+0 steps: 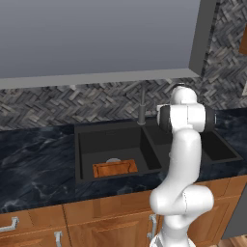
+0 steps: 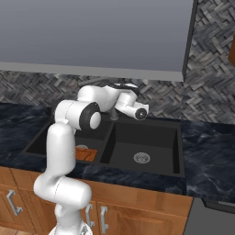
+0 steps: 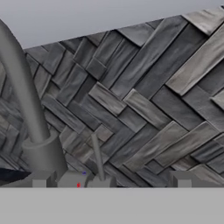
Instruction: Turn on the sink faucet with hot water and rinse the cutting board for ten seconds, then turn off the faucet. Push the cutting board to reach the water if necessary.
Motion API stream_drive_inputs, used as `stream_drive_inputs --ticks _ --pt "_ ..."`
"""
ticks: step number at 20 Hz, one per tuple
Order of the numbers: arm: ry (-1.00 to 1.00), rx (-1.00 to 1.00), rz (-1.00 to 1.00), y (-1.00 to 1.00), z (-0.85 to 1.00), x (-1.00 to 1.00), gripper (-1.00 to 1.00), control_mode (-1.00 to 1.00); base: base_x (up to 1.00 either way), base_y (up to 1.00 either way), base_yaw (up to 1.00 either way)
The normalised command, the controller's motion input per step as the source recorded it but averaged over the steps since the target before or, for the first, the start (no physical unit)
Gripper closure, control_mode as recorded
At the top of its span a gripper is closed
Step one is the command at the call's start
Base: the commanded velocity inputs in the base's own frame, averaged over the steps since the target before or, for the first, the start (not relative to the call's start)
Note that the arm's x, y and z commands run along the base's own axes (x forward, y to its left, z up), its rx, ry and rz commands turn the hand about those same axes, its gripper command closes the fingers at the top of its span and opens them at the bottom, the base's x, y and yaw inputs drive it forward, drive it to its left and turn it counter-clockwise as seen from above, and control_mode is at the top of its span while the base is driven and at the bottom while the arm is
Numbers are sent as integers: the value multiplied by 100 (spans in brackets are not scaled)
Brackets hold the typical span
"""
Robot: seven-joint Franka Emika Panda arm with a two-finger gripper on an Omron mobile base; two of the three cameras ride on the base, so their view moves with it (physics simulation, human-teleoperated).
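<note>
The tool point(image 3: 109, 180) hangs spread wide by the slim dark grey metal faucet point(image 1: 142, 108), lining up on its thin handle. The small orange-brown wooden cutting board point(image 1: 115, 168) lies dry in the matte black double-basin sink point(image 1: 87, 140), no water running.

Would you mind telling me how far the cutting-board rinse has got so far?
Nothing looks done yet: no stream runs into the sink, and the cutting board lies dry in the left basin. In hand: the open claw is up at the faucet, its thin handle lever between the fingertips. Left: turning on hot water, rinsing, pushing the board if needed, then shutting off.
</note>
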Motion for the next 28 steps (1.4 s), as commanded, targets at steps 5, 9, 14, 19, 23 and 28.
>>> stream_drive_inputs --ticks 5,9,14,19,23,28 --pt "2 0 0 1 0 2 -100 -100 0 0 0" --pt "1 0 0 0 0 0 -100 -100 0 0 0" --pt "0 0 0 14 -11 0 -100 -100 0 0 0" --pt "0 0 0 33 -7 12 -100 -100 0 0 0" --pt "0 0 0 25 -4 20 -100 -100 0 0 0" --pt "0 0 0 3 0 22 -100 -100 0 0 0"
